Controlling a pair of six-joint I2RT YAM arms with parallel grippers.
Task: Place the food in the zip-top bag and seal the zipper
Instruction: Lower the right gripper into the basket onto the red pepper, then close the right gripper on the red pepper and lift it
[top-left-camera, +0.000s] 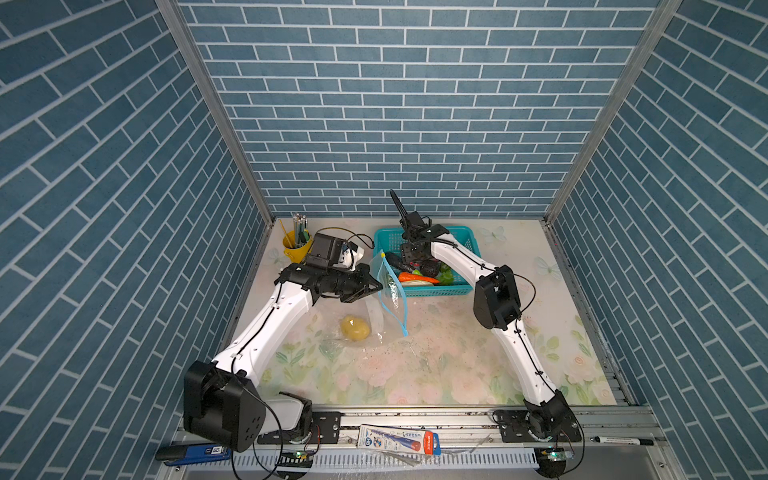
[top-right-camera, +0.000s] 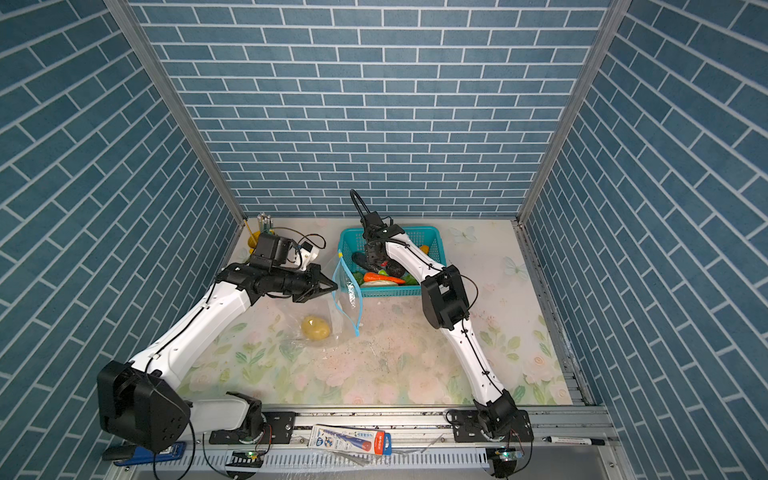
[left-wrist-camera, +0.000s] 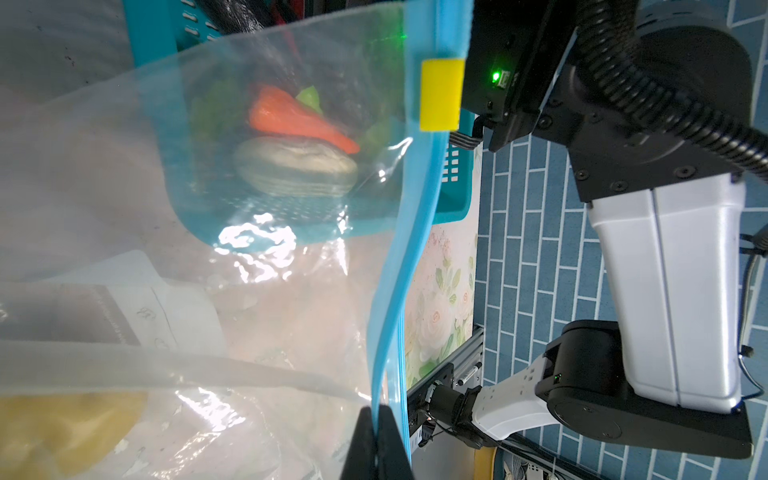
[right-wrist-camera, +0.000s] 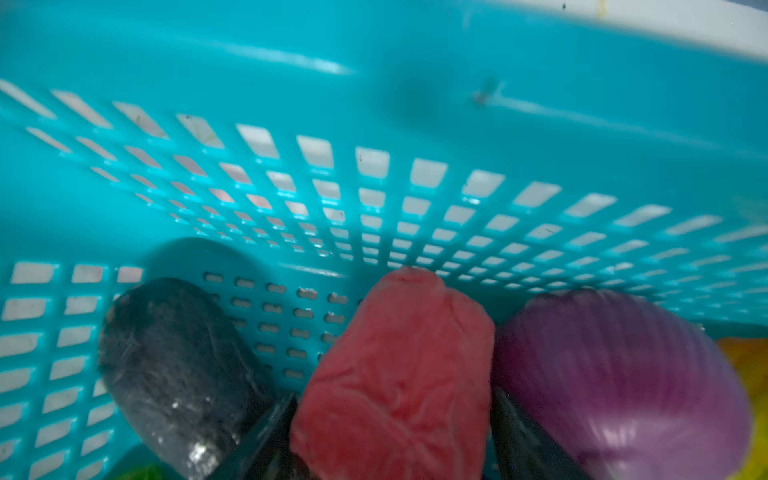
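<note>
Yellow plastic first: a cup (top-left-camera: 296, 249) of pens stands at the far left corner of the flowered table (top-left-camera: 436, 365). Just right of it, my left pincer (top-left-camera: 376, 286) is clamped tight on the light-blue zipper (top-left-camera: 394, 297) of the clear bag (top-left-camera: 388, 293). In the left wrist view my black fingertips (left-wrist-camera: 361, 449) meet on that strip with nothing else between them. The mouth edge stands raised off the table. The rest of the bag lies crumpled below it with the yellow potato (top-left-camera: 355, 327) inside. The little yellow slider (left-wrist-camera: 441, 94) sits at the far end of the strip, beside the basket's corner.

Further right is the teal basket (top-left-camera: 440, 291), touching the bag's mouth. The carrot (top-left-camera: 417, 277) and the white radish (top-left-camera: 415, 284) lie along its near wall, with green pieces (top-left-camera: 445, 276) beside them. My right pincer (right-wrist-camera: 392, 395) reaches down into the basket, spread wide. One finger stands close on each side of the red pepper (right-wrist-camera: 399, 332), which rests on the basket floor. The dark eggplant (right-wrist-camera: 174, 365) lies on one side of the pepper and the purple onion (right-wrist-camera: 615, 374) presses up against the other.
</note>
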